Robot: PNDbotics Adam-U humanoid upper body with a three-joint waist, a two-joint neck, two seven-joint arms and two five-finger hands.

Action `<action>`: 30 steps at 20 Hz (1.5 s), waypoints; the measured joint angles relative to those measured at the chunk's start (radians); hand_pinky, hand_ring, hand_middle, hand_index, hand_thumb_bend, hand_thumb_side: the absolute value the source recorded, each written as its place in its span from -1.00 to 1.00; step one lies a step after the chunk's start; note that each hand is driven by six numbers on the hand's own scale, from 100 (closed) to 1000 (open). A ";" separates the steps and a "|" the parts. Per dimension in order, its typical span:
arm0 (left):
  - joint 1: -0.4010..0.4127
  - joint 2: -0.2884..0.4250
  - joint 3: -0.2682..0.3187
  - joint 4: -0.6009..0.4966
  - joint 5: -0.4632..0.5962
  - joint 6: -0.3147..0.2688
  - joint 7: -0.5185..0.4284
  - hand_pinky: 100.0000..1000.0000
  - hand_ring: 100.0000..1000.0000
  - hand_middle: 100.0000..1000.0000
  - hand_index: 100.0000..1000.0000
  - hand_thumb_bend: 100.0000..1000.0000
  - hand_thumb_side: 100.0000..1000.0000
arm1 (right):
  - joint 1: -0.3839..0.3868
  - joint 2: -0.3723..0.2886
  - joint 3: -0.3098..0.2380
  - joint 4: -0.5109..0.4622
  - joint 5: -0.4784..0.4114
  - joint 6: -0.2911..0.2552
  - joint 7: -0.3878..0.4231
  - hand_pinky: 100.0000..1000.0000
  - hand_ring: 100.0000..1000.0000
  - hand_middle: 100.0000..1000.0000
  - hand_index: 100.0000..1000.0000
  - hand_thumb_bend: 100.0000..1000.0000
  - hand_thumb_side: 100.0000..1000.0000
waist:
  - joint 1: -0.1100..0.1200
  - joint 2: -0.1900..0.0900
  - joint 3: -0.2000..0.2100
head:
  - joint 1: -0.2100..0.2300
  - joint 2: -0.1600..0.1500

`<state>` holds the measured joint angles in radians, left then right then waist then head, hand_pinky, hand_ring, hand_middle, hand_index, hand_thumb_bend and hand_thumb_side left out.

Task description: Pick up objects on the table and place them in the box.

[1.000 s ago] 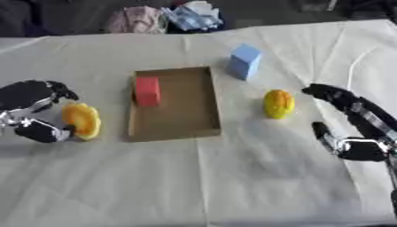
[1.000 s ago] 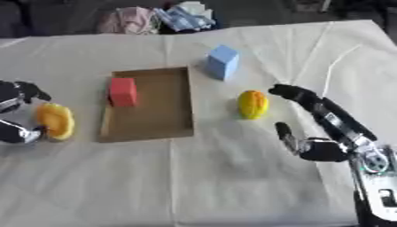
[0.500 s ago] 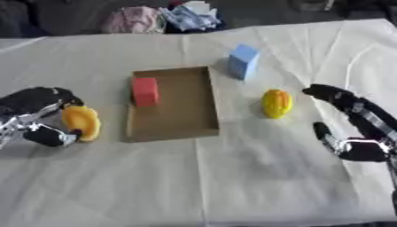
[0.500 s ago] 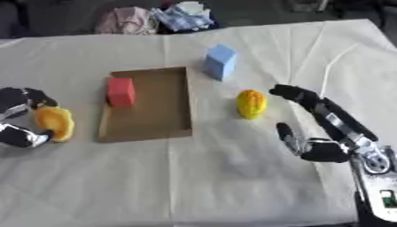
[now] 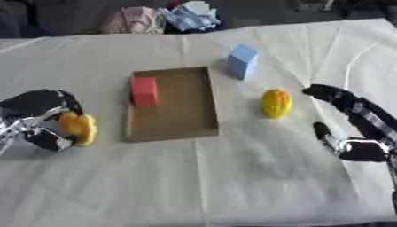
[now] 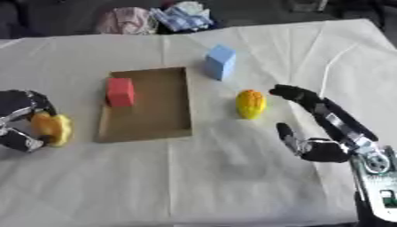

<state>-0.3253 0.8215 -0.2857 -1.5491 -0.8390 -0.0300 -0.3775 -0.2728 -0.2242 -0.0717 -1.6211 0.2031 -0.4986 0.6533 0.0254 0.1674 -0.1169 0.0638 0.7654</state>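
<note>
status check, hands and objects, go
Left robot hand curled round orange object, left of the box. Right robot hand open beside yellow object. Red block in box, blue block outside. Path clear.

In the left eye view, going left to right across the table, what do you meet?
left hand → orange object in its curled fingers → red block → box → blue block → yellow object → open right hand

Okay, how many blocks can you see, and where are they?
2. The red block sits inside the box, at its far left corner. The blue block stands on the table just beyond the box's far right corner. None looks hidden.
</note>
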 measured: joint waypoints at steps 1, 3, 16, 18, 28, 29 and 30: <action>0.002 0.000 0.000 -0.006 -0.004 -0.001 0.008 -0.28 -0.47 -0.44 0.06 -0.43 -0.96 | 0.000 0.000 0.000 0.000 0.000 0.000 0.000 0.94 0.89 0.73 0.93 -1.00 -0.49 | 0.000 0.000 0.001 | 0.000 0.000; 0.008 0.000 0.000 -0.020 -0.010 -0.002 0.027 -0.39 -0.58 -0.58 -0.06 -0.48 -0.98 | 0.000 0.000 0.000 0.000 0.000 0.000 0.000 0.94 0.89 0.73 0.93 -1.00 -0.49 | 0.000 0.000 0.001 | 0.000 0.000; 0.010 0.044 0.030 -0.220 0.080 0.037 0.081 -0.56 -0.75 -0.76 -0.22 -0.79 -1.00 | 0.000 0.000 -0.001 0.005 0.000 0.000 0.000 0.94 0.89 0.73 0.93 -1.00 -0.49 | 0.000 0.000 0.005 | -0.004 0.000; -0.009 0.052 0.039 -0.255 0.109 0.048 0.079 -0.56 -0.76 -0.77 -0.23 -0.82 -1.00 | 0.000 0.000 -0.001 0.005 0.000 0.000 0.000 0.94 0.89 0.73 0.93 -1.00 -0.49 | 0.000 0.000 0.005 | -0.005 0.000; -0.174 -0.017 -0.027 -0.205 0.177 0.058 0.036 -0.46 -0.66 -0.65 -0.11 -0.96 -0.98 | 0.000 0.005 0.005 0.005 -0.003 0.000 0.004 0.94 0.89 0.73 0.93 -1.00 -0.49 | 0.000 0.000 -0.027 | 0.000 0.000; -0.184 -0.033 -0.038 -0.179 0.174 0.056 0.033 -0.43 -0.63 -0.62 -0.08 -0.99 -0.97 | 0.000 0.007 0.005 0.005 -0.004 0.000 0.004 0.94 0.89 0.73 0.93 -1.00 -0.49 | 0.000 0.000 -0.030 | 0.000 0.000; -0.190 -0.049 -0.048 -0.154 0.170 0.053 0.032 -0.41 -0.61 -0.60 -0.06 -1.00 -0.96 | -0.001 0.009 0.006 0.005 -0.004 0.000 0.004 0.94 0.89 0.73 0.93 -1.00 -0.49 | 0.000 0.000 -0.032 | 0.000 0.000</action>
<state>-0.5156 0.7727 -0.3336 -1.7026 -0.6687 0.0233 -0.3451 -0.2735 -0.2156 -0.0662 -1.6156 0.1992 -0.4984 0.6577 0.0254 0.1673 -0.1490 0.0639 0.7655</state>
